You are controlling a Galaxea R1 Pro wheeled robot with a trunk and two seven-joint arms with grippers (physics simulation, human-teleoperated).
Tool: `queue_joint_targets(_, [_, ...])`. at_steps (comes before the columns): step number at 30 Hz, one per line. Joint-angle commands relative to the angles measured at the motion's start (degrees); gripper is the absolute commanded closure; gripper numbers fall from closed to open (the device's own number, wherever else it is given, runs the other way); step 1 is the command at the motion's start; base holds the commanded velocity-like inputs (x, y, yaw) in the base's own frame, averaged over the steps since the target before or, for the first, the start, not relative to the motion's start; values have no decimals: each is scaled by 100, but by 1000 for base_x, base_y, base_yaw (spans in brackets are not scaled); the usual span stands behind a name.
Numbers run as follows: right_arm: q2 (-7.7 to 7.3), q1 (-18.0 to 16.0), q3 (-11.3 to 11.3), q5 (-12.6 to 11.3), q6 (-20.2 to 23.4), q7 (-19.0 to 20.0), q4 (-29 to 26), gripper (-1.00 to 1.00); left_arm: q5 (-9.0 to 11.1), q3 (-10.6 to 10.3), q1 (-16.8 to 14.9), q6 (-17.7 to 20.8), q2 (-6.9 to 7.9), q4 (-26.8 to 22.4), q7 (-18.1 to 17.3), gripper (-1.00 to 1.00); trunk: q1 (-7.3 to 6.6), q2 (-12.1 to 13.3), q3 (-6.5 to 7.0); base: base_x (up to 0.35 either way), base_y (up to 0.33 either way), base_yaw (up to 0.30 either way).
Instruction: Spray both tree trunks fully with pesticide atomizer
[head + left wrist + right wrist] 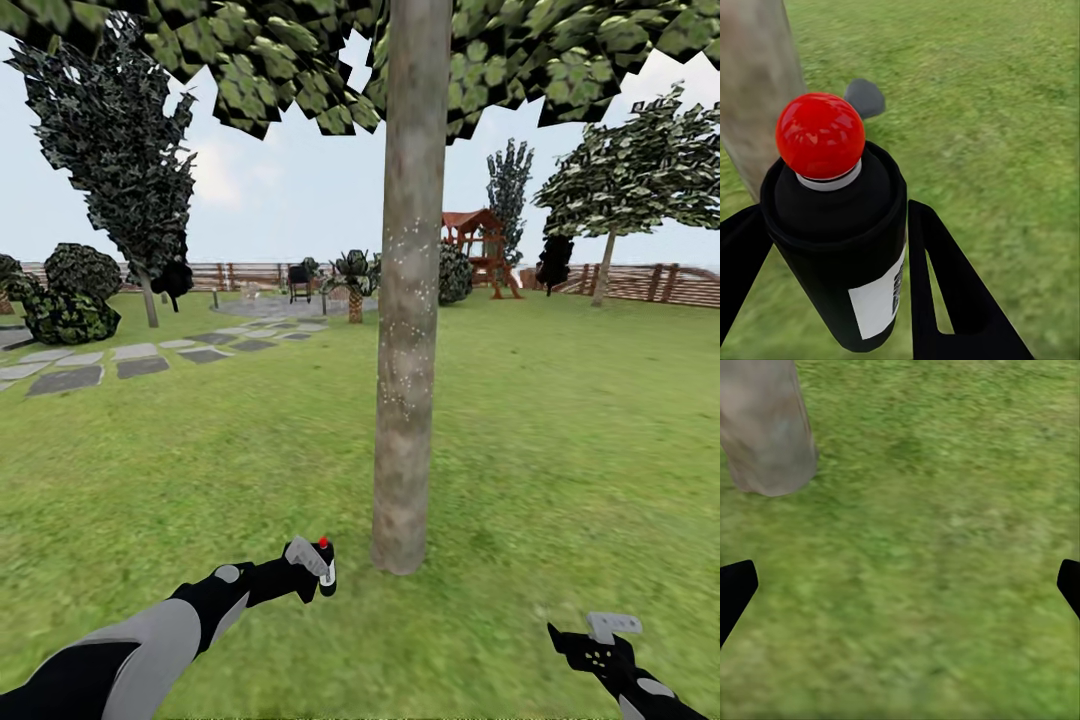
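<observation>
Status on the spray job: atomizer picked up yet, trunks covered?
Done: the atomizer is off the grass, clamped in the left gripper beside the near trunk. In hand: pale speckles dot the middle of that trunk; its base looks bare, so coverage seems partial. Left: the rest of this trunk, then the far tree by the fence. The right gripper is open and empty.

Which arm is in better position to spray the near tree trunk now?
Left. The left gripper holds the pesticide atomizer beside the tree trunk; the right gripper is open and holds nothing.
</observation>
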Motion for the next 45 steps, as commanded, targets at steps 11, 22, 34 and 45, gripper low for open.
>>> queue_joint_targets(11, [57,0,0,5,6,0,0,-100,13,23,0,23,-1,-1,13,100,0,0,-101,0,0,0])
queue_joint_targets(22, [96,0,0,9,6,0,0,-100,14,22,0,17,-48,7,13,100,0,0,-110,0,-243,-26])
queue_joint_targets(34, [97,0,0,9,6,0,0,-100,14,23,0,23,-72,5,11,100,0,0,-110,0,-313,-260])
queue_joint_targets(45, [97,0,2,249,14,7,6,-100,14,23,0,25,-96,7,14,100,0,0,-141,0,-314,-208])
